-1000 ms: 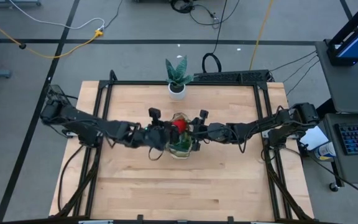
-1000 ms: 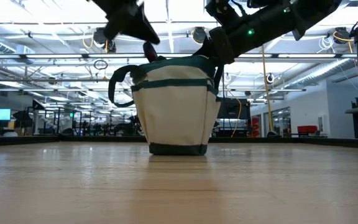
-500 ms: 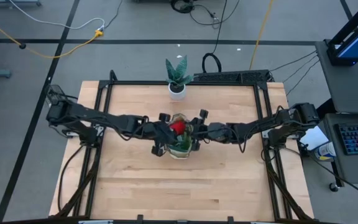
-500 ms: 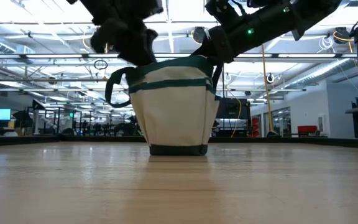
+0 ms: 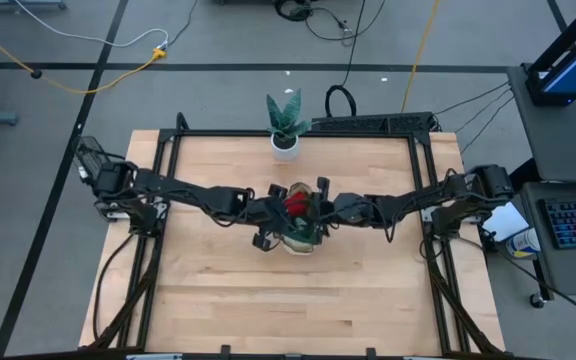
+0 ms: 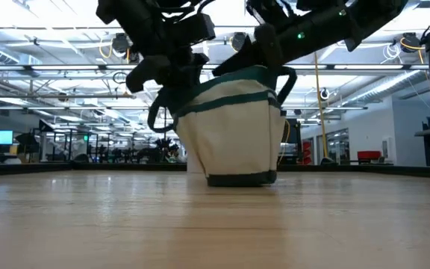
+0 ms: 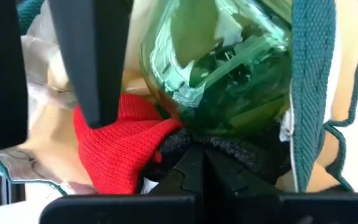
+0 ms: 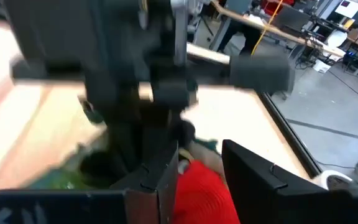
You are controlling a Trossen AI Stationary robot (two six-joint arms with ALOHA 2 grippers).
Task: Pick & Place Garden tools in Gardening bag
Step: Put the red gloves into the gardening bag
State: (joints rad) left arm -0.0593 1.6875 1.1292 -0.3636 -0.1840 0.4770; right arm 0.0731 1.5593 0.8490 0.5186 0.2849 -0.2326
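The beige gardening bag [image 6: 234, 127] with green trim stands on its base at the table's middle [image 5: 304, 240]. Inside it lie a green spray bottle [image 7: 222, 68] and a red knit item [image 7: 120, 149] with a dark fuzzy part. My left gripper [image 7: 194, 155] reaches into the bag's mouth from the left [image 5: 280, 212] and is shut and empty beside the red item. My right gripper [image 8: 201, 152] is open at the bag's right rim [image 5: 316, 208], its fingers [image 7: 89, 56] pointing nearly level across the mouth. Other tools are hidden. My left gripper holds nothing; its two shut fingertips are at the red item's dark fuzzy part [image 7: 229, 149]. The fingers slant down into the bag from the table's left side. The item lies inside the bag beside the spray bottle. My right gripper stands at the bag's rim [image 6: 263, 71]; I cannot tell whether it touches it.
A green plant in a white pot [image 5: 285, 143] stands at the table's far edge, behind the bag. A dark metal frame [image 5: 173, 150] runs along the table's edges. Bare wood lies on the near half [image 5: 288, 300].
My left gripper has gone toward the table's right edge and down, empty, from above the bag's left rim into its mouth. The bag has slid a little toward the right edge and now leans, its top pushed over.
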